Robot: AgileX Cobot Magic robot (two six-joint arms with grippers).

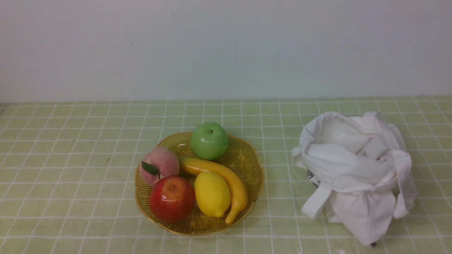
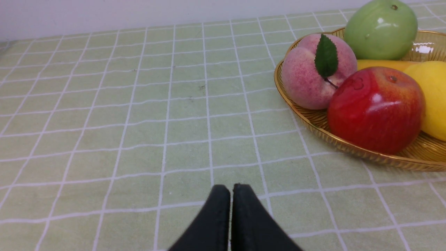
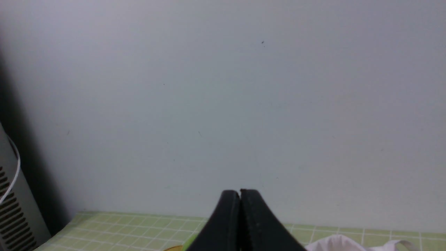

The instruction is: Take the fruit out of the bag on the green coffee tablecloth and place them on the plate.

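1. My left gripper (image 2: 231, 197) has its two black fingers pressed together with nothing between them. The tips hover over bare cloth.
2. My right gripper (image 3: 239, 198) is likewise pressed together and empty. It points at the plain pale wall (image 3: 223, 104).
3. Neither arm shows in my front view.
4. Beneath the left gripper spreads the pale green tablecloth with its grid of thin white lines (image 2: 139, 122), lying flat with faint creases.
5. Near that gripper, on the cloth, sits the translucent amber-gold ribbed plate with a scalloped rim (image 1: 247, 158).
6. The glossy round green apple with a dark stem dimple (image 1: 209, 140) lies in the plate at its far edge, stem end up, just beside the long yellow banana (image 1: 231, 181).
7. Sharing the plate are a fuzzy pink peach with a dark green leaf (image 1: 159, 164) on the left, a shiny red apple (image 1: 172, 198) at the near left touching the peach, and a yellow lemon (image 1: 212, 193) lying against the banana.
8. To the right of the plate, apart from it, slumps the soft white cloth tote bag (image 1: 356, 176). Its mouth is open and shows only white folds, one flat strap hangs down its front, and a small black print sits on its left side.
9. In my right wrist view a grey vented casing (image 3: 14, 209) with a thin white cord stands by the wall.
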